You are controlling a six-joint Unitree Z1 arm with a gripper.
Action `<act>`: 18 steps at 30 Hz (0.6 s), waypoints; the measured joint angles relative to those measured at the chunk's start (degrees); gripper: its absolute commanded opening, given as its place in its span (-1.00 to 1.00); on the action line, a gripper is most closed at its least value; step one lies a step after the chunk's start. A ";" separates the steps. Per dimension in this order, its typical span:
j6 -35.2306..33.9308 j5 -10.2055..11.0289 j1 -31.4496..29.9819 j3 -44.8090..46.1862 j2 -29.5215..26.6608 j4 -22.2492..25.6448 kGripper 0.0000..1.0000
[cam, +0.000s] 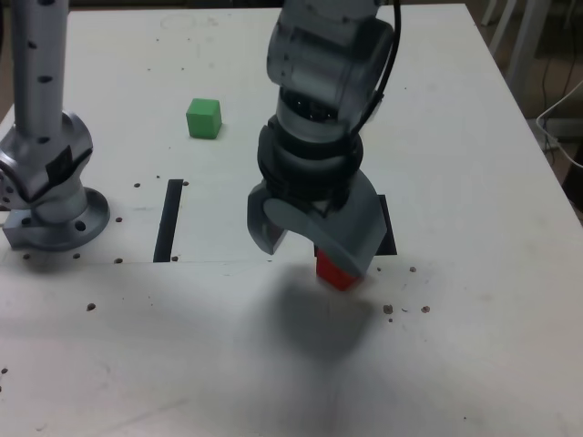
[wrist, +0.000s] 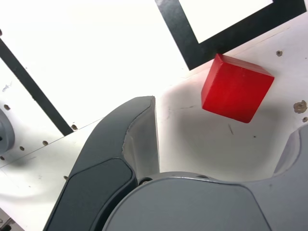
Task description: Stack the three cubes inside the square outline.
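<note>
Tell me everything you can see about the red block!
The red block is a small, plain cube with smooth matte sides and sharp edges, maybe painted wood or plastic. It sits flat on the white table, turned at an angle, right next to the outer corner of the black square outline and not inside it. The open gripper hovers right over it, but its fingers don't touch it. Nothing is stacked on it.
</note>
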 measured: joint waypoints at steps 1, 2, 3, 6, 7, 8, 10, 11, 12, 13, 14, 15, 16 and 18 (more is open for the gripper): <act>0.01 0.00 0.00 0.00 0.12 -0.04 0.78; 0.06 -0.01 0.00 0.00 0.22 -0.18 0.77; 0.16 -0.05 0.02 0.06 0.35 -0.52 0.75; 0.61 -0.40 0.44 1.00 0.94 -2.28 0.72; 0.85 -0.67 0.66 1.49 1.12 -3.26 0.70; 1.17 -1.05 0.94 2.16 1.24 -4.41 0.69; 1.79 -1.91 1.52 3.52 1.41 -6.38 0.68; 2.09 -2.27 1.75 3.98 1.52 -7.18 0.67; 2.39 -2.61 1.96 4.40 1.70 -8.10 0.67; 2.61 -2.84 2.12 4.77 1.93 -8.91 0.67; 2.77 -2.99 2.22 5.08 2.22 -9.51 0.67; 2.84 -3.03 2.30 5.22 2.52 -9.84 0.67; 2.87 -3.03 2.34 5.24 2.72 -9.99 0.67; 2.89 -3.03 2.34 5.26 2.78 -10.08 0.66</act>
